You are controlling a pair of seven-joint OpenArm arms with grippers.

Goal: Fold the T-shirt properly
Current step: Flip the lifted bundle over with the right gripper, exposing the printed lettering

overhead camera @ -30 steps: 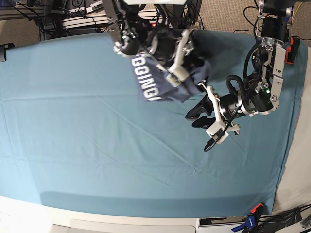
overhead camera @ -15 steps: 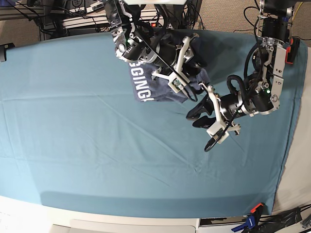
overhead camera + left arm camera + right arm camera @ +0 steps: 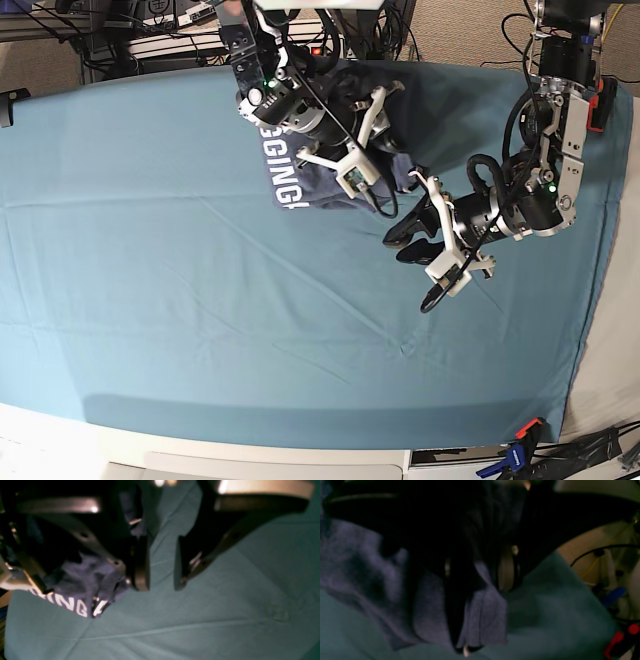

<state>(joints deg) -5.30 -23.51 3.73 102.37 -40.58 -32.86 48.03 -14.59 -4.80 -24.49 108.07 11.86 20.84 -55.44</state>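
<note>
The T-shirt [image 3: 315, 165] was bunched at the far side of the desk [image 3: 180, 330], on its teal cloth, with white lettering showing along its near-left edge. The right pincer [image 3: 372, 150] was seen directly over the heap. In the right wrist view blue-grey cloth hung down between its jaws, so a grip on the shirt was judged likely. The left pincer [image 3: 161, 562] was set apart from the shirt, its jaws parted with only bare teal cloth seen between them. The shirt was placed up and to the left of it in the base view. The right arm was judged nearer. The shirt's long axis could not be told.
</note>
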